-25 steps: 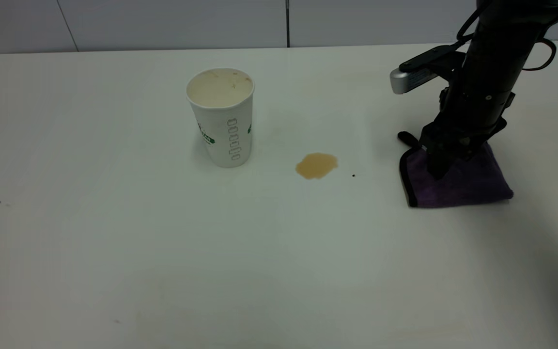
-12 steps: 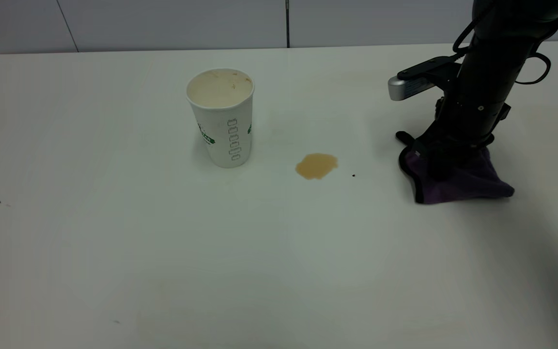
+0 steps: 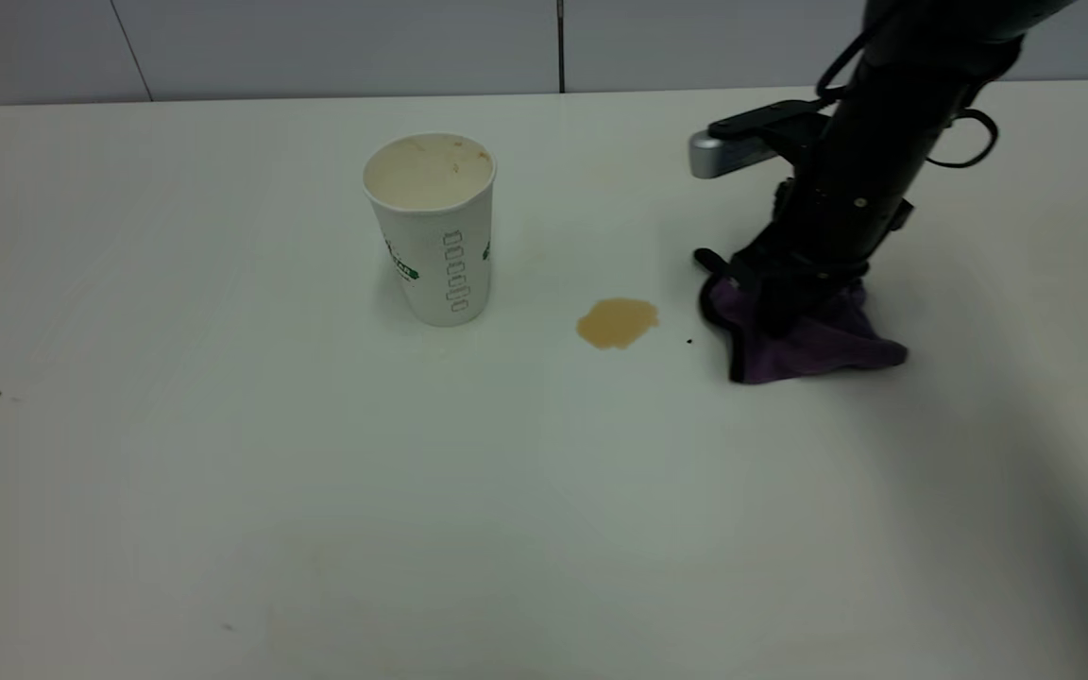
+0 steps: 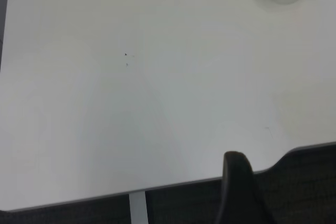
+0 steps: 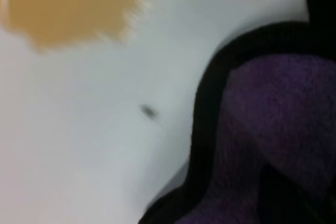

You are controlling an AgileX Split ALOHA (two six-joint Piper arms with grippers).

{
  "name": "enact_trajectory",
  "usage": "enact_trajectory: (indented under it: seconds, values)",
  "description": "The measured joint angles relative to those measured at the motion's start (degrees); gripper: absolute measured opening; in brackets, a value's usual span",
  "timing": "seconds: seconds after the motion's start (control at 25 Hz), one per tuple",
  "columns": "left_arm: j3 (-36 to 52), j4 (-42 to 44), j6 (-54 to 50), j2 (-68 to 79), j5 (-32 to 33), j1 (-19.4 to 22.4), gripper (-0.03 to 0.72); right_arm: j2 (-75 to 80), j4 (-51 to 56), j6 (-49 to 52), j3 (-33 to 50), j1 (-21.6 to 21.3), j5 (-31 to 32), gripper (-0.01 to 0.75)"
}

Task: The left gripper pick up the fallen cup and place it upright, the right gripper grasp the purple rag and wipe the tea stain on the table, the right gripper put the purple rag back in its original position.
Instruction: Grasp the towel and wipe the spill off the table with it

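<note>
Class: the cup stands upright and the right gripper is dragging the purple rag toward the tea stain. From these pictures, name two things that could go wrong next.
1. The purple rag is bunched under the right gripper, so only a small patch may reach the tea stain and smear it rather than lift it.
2. The cup stands beyond the stain on the table; a wipe that overshoots could knock it over again.

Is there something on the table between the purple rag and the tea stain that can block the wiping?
Nothing that would block it. The right gripper holds the purple rag just beside the tea stain. Only a tiny black speck lies on the bare table between them. The cup stands upright, off that path.
</note>
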Motion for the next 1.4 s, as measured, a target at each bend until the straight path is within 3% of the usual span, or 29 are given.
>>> enact_trajectory:
  seconds: [0.48,0.84,1.2,1.4]
  values:
    - [0.0,0.0,-0.1,0.0,0.0,0.0,0.478,7.9,0.1,0.3,-16.2,7.8,4.8,0.065]
    - [0.0,0.0,-0.1,0.0,0.0,0.0,0.478,8.3,-0.1,-1.5,-16.9,13.8,9.0,0.065]
    - [0.0,0.0,-0.1,0.0,0.0,0.0,0.478,8.4,0.0,-2.9,-17.2,16.4,21.7,0.065]
    - [0.0,0.0,-0.1,0.0,0.0,0.0,0.478,8.4,-8.6,4.1,-17.2,17.0,20.7,0.065]
